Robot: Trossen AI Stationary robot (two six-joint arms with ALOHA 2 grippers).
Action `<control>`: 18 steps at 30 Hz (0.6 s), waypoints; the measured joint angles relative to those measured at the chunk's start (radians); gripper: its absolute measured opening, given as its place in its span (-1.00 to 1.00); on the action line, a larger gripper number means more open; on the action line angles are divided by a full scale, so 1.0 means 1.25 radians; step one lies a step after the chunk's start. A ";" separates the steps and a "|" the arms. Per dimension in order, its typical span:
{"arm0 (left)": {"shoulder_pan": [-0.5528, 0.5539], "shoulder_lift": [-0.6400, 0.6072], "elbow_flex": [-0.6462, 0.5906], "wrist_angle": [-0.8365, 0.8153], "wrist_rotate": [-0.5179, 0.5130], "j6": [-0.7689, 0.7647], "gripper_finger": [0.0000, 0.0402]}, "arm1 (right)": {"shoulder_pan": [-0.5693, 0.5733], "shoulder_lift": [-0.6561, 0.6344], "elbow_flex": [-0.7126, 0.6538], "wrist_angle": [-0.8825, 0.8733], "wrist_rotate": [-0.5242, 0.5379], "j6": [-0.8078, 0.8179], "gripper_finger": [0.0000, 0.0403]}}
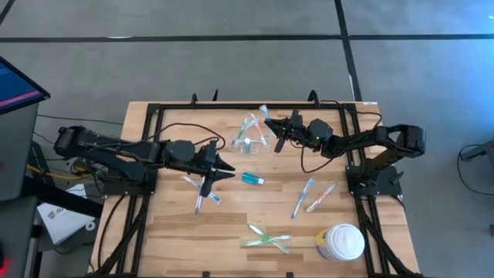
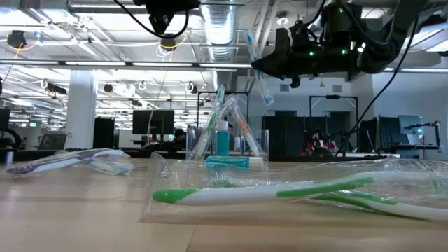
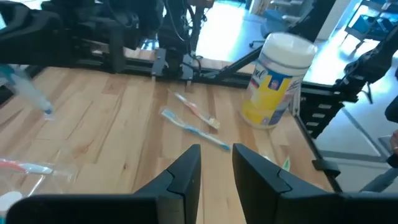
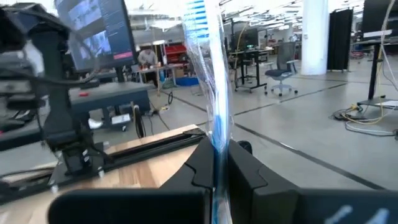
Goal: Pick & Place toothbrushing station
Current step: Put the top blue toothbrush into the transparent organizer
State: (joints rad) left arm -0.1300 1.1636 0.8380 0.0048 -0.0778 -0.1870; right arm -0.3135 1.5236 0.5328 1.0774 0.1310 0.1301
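Observation:
A clear holder (image 1: 248, 139) stands at the far middle of the table with toothbrushes leaning in it; it also shows in the low view (image 2: 224, 140). A teal tube (image 1: 252, 179) lies nearer. My right gripper (image 1: 272, 126) is above the holder's right side, shut on a blue toothbrush (image 4: 208, 68) in a clear wrapper. My left gripper (image 1: 225, 166) is open and empty, left of the tube. Loose toothbrushes lie on the table: blue ones (image 1: 201, 193), a blue (image 1: 302, 197) and a pink one (image 1: 321, 198), and green ones (image 1: 266, 238). My right gripper pinches the wrapped blue toothbrush's handle (image 4: 217, 146) between its two fingers. In the right wrist view the brush stands up past the fingertips, bristle end (image 4: 198, 12) farthest from them. It is lifted clear of the table and the holder (image 2: 257, 63).
A white round lidded jar (image 1: 343, 242) with a yellow label stands at the near right corner, also in the left wrist view (image 3: 277, 81). Black frame rails (image 1: 147, 123) run along the table's left, far and right edges. The wrapped green toothbrushes (image 2: 280, 190) lie near the front edge.

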 joint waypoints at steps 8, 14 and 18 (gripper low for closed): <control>-0.014 0.044 0.000 0.005 -0.024 -0.002 -0.56 | -0.023 0.216 -0.002 0.273 -0.068 0.060 -0.95; -0.014 0.079 0.000 0.008 -0.024 -0.002 -0.56 | -0.047 0.298 -0.001 0.356 -0.088 0.094 -0.95; -0.014 0.099 0.000 0.015 -0.024 -0.002 -0.56 | -0.050 0.326 0.000 0.393 -0.088 0.094 -0.96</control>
State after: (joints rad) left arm -0.1471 1.2871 0.8383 0.0235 -0.1081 -0.1902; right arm -0.3754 1.9311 0.5327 1.5685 0.0214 0.2478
